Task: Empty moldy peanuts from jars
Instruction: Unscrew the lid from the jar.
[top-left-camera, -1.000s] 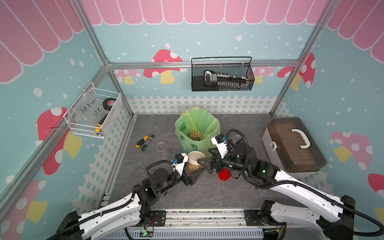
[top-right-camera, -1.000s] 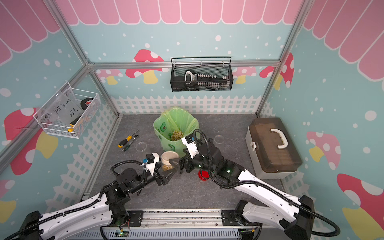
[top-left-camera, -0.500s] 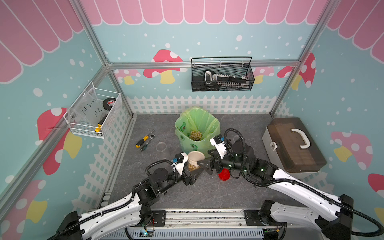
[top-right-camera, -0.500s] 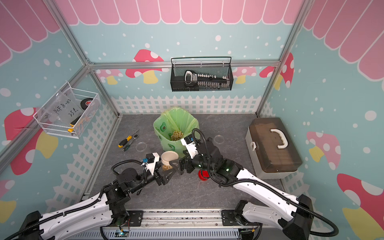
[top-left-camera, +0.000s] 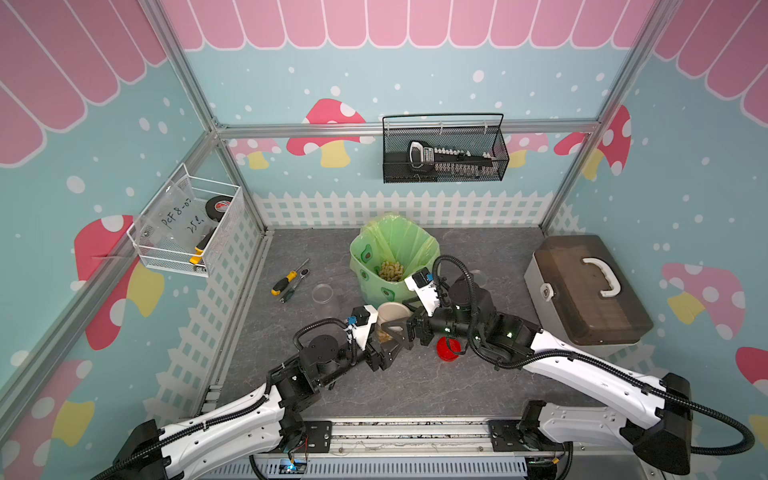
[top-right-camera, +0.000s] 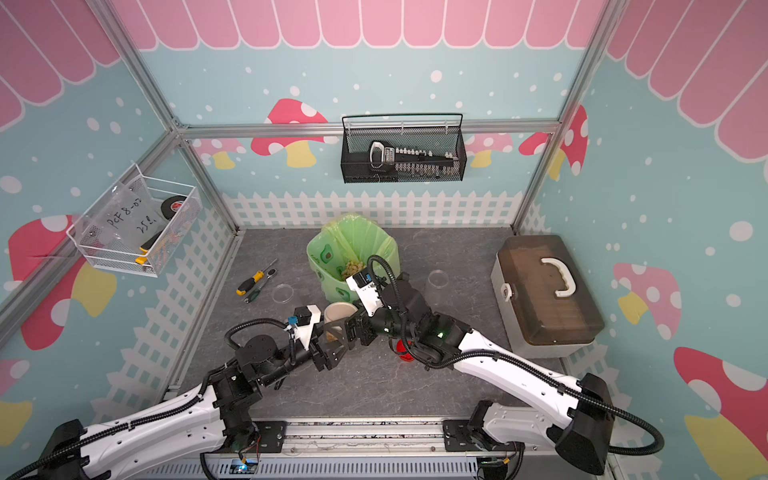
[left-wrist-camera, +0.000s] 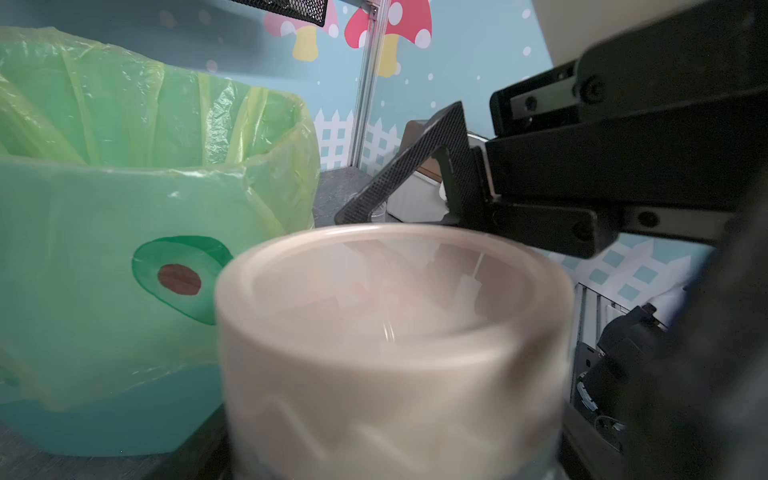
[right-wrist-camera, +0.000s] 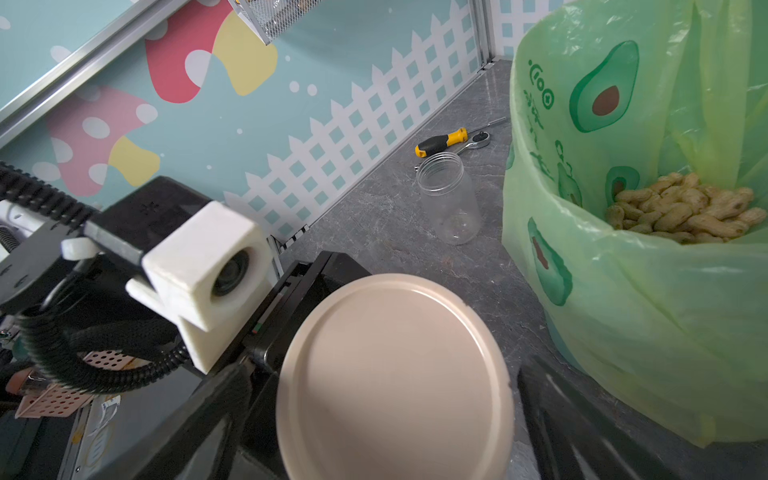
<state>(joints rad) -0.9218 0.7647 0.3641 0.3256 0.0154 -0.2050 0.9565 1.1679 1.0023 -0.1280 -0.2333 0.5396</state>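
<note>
A squat clear jar with a flat beige lid (top-left-camera: 392, 312) (top-right-camera: 340, 311) stands up in front of the green-bagged bin (top-left-camera: 392, 257). My left gripper (top-left-camera: 384, 338) (left-wrist-camera: 390, 449) is shut on its body below the lid. The right gripper (top-left-camera: 402, 328) (right-wrist-camera: 386, 374) is open, with one finger on each side of the lid (right-wrist-camera: 395, 374) and a gap showing. Moldy peanuts (top-left-camera: 391, 270) (right-wrist-camera: 685, 208) lie heaped inside the bin. Two clear jars stand open and empty on the floor, one left of the bin (top-left-camera: 324, 296) (right-wrist-camera: 451, 199) and one on its right (top-right-camera: 437, 279).
A red lid (top-left-camera: 449, 348) lies under my right arm. A yellow-handled screwdriver (top-left-camera: 286, 279) and a ratchet lie at the left. A brown-topped toolbox (top-left-camera: 582, 291) stands on the right. Wire baskets hang on the back and left walls.
My right gripper has edged in toward the beige lid and its jaws have spread a little wider. The left arm and the jar have stayed still.
</note>
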